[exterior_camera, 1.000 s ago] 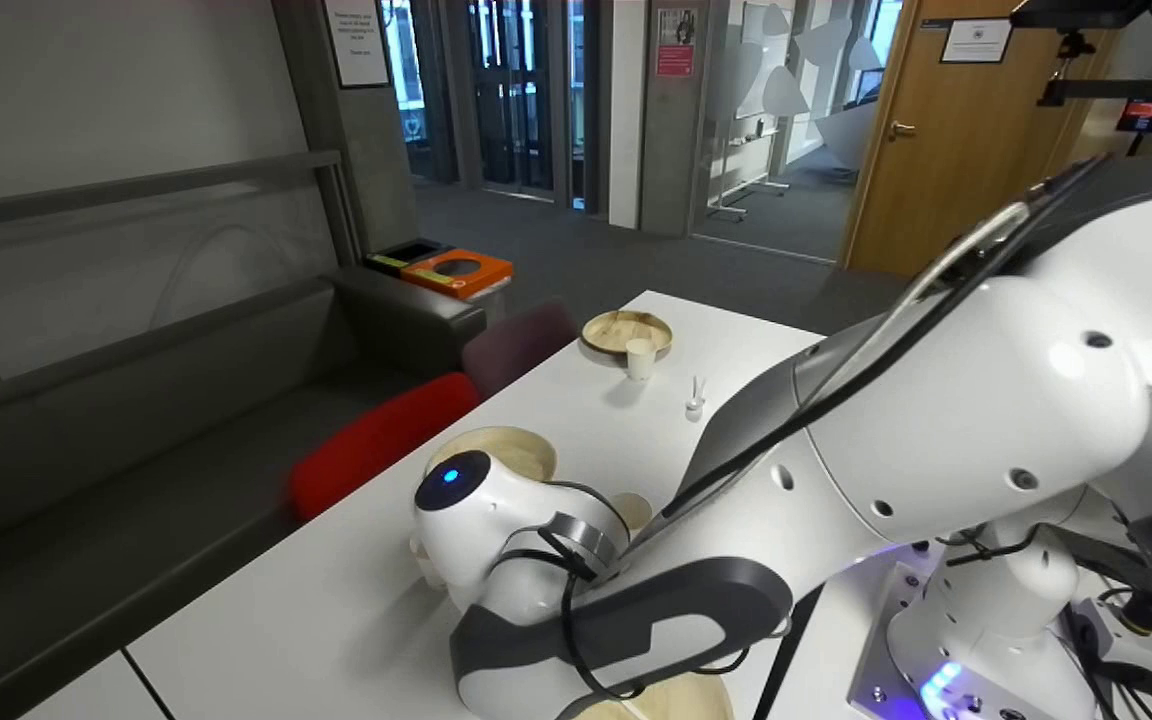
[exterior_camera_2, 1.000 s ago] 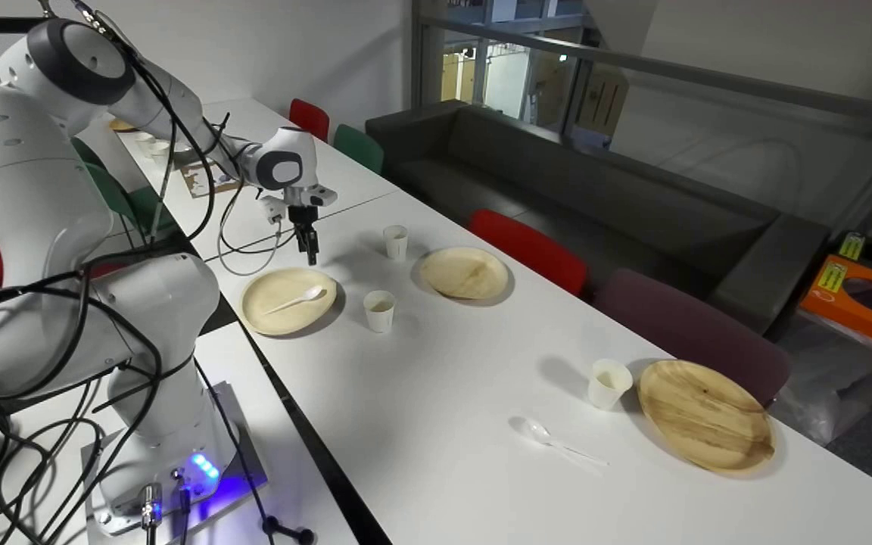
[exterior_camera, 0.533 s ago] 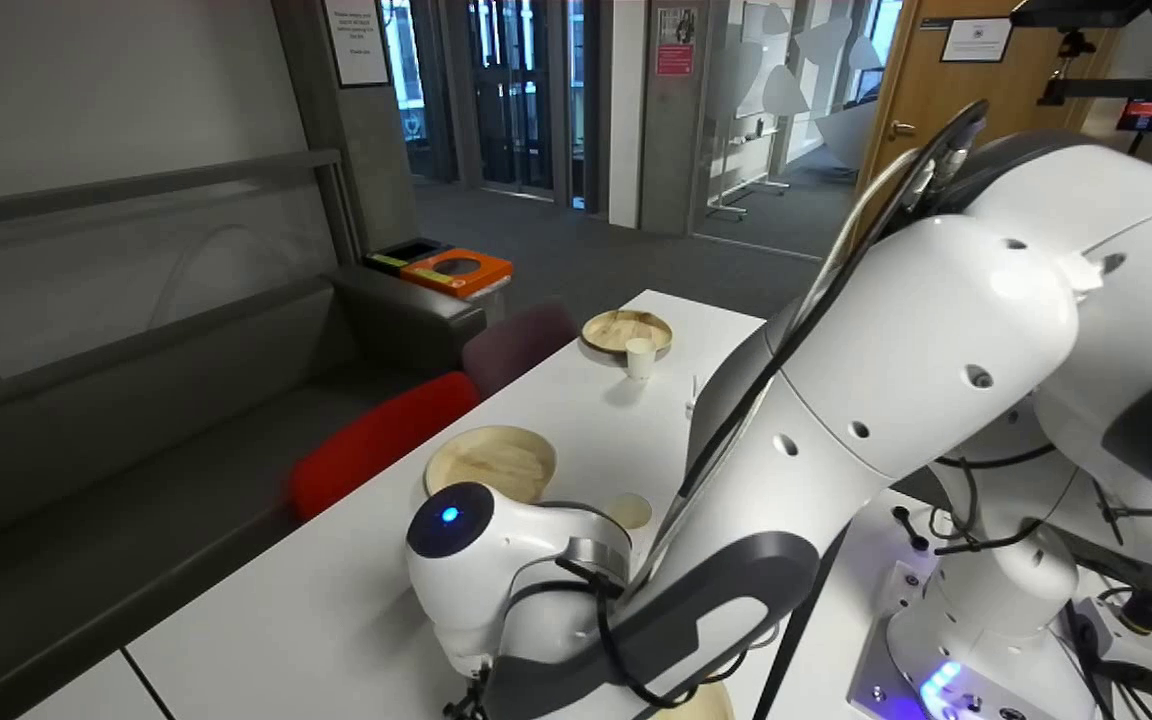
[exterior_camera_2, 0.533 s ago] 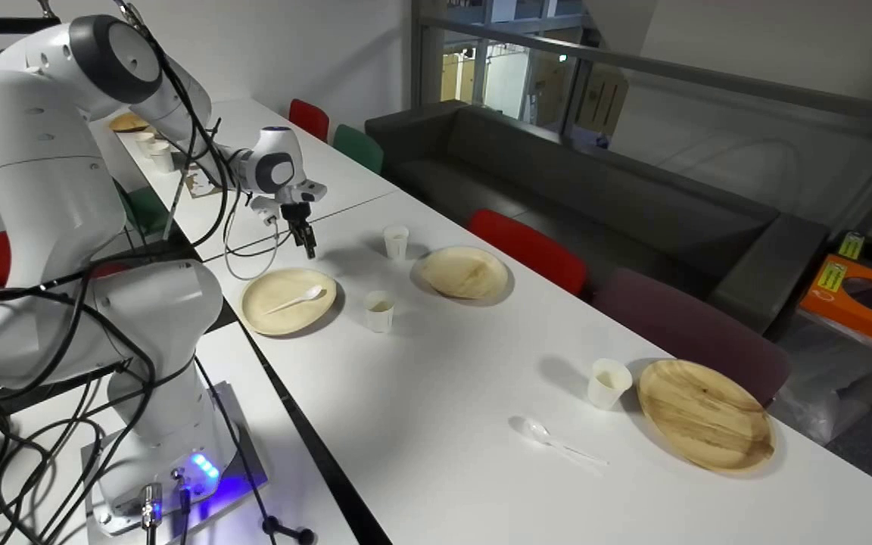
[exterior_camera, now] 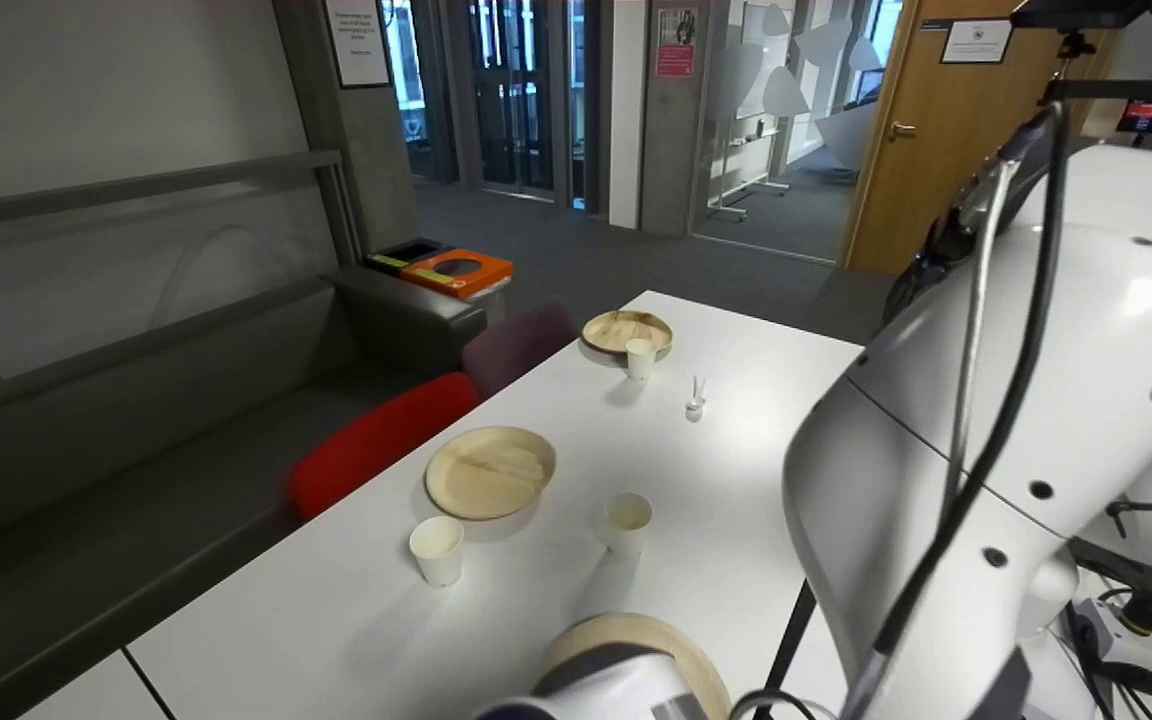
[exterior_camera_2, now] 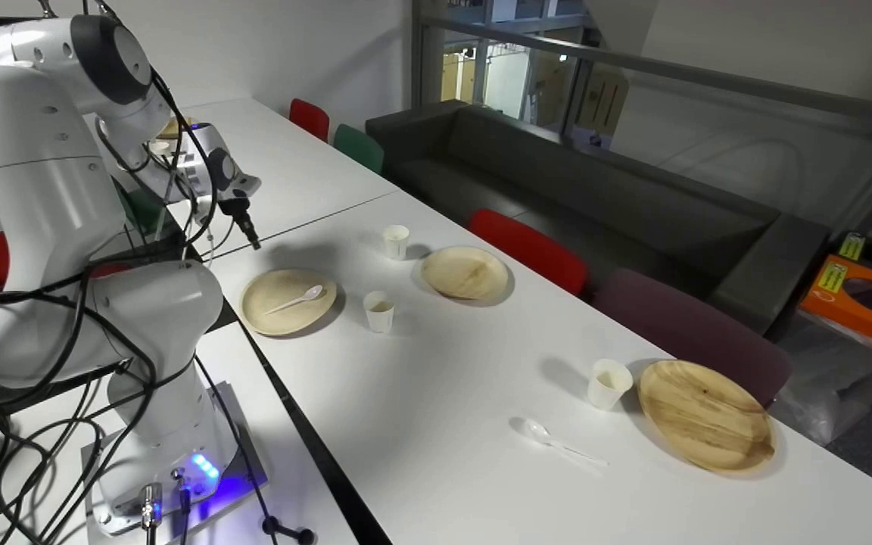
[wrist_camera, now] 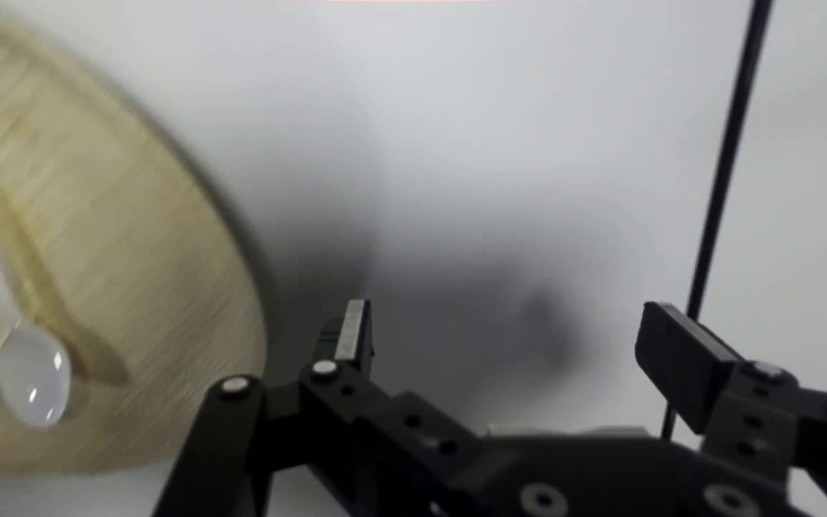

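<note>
Here, close by the pale plate

Found lying on the counter, along the edge toward the robot's base, with a white spoon across it. Cut off by the left border in the wrist view; partly covered by the arm's wrist in an exterior view.

Noted the pincer near the plate's rim, hanging above the counter. Spread wide, with the fingers well apart and no grip on anything. Traced a dark seam in the counter, running behind one finger in the wrist view, and a blurred shadow below, between the two.

Outward from there, in both exterior views, counted a nearer cup upright near the plate, then a second cup upright near a second plate. Farther along, logged a loose spoon on the counter, plus a far cup just beside a streaked plate. Beyond the counter's long edge, noted a red chair and a dark sofa.
</note>
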You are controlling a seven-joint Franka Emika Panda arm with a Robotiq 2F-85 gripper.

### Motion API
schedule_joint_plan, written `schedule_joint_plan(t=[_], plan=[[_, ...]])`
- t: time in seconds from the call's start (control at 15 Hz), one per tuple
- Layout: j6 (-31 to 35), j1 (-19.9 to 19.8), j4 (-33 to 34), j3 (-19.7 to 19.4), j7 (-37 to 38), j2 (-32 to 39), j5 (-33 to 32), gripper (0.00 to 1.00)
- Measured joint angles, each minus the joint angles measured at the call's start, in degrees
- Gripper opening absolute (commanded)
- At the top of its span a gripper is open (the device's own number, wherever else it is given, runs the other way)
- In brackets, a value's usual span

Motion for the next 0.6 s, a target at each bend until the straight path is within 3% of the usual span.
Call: schedule_joint_plan(t=[0.27, 0.6], plan=[[5.15, -0.85, 2.56, 9.59, 12.79, 5.37, 0.21, 1.0], [4.9, -0.96, 8.24, 11.65, 20.01, 10.39, 0.02, 1.0]])
